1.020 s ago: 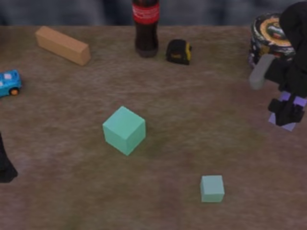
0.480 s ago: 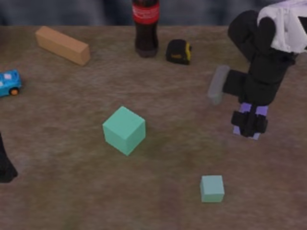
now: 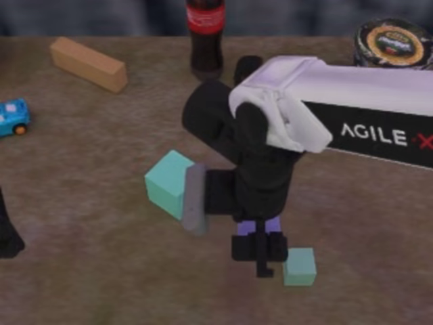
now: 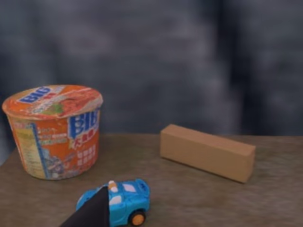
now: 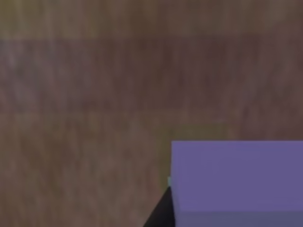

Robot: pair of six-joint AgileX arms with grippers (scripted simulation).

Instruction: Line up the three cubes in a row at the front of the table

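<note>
the right pincer [image 3: 259, 252] is down low over the front of the worktop [image 3: 101, 271], closed on the lavender cube [image 3: 256, 226], which shows only as a purple sliver between the black fingers from above. in the right wrist view the lavender cube [image 5: 236, 182] fills the corner against bare brown felt, so it looks to be held a little clear of the surface, though i cannot be sure it isn't touching.

the small pale teal cube [image 3: 300, 266] sits just beside the pincer, on the side toward the right arm's base. the large teal cube [image 3: 169, 184] is on the pincer's other side and farther back, partly hidden behind the arm's grey camera block.

i'd judge this as the placing step for the first cube of the row. the next move calls for setting the lavender cube down squarely next to the pale teal one without nudging it, then opening and lifting straight up. the large teal cube has yet to be brought forward.

the left pincer [image 3: 8, 237] is parked at the far left edge; i cannot tell how its fingers stand.
</note>
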